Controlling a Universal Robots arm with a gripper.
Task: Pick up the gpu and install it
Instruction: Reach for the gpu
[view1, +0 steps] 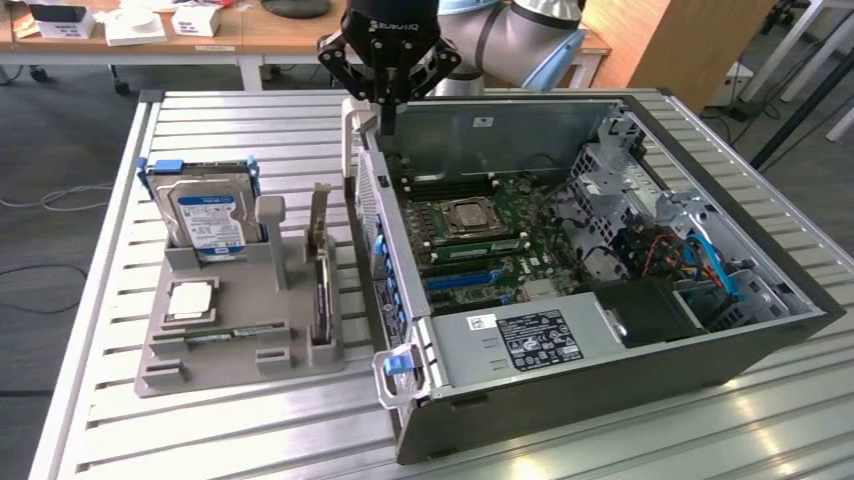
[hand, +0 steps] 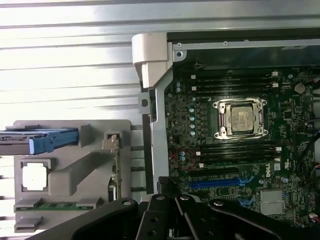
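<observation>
The gpu (view1: 322, 262) stands on its edge in a slot of the grey holder (view1: 220, 372), beside the open computer case (view1: 601, 345) on the exterior view's left. From the wrist it appears edge-on as a thin green strip (hand: 116, 172) with its silver bracket (hand: 111, 141) at one end. My black gripper (view1: 391, 112) hangs above the case's far left corner, away from the gpu. Its fingers are shut together and hold nothing. The motherboard (hand: 235, 150) lies open inside the case, with blue card slots (hand: 220, 183) near the gripper's linkages.
The holder also carries a hard drive (view1: 211, 217) in a blue caddy, a processor chip (view1: 192, 299) and a RAM stick (view1: 230, 333). Everything rests on a slatted metal table (view1: 240, 430). Inside the case are a power supply (view1: 527, 338) and drive cages (view1: 627, 185). A wooden bench (view1: 160, 35) stands behind.
</observation>
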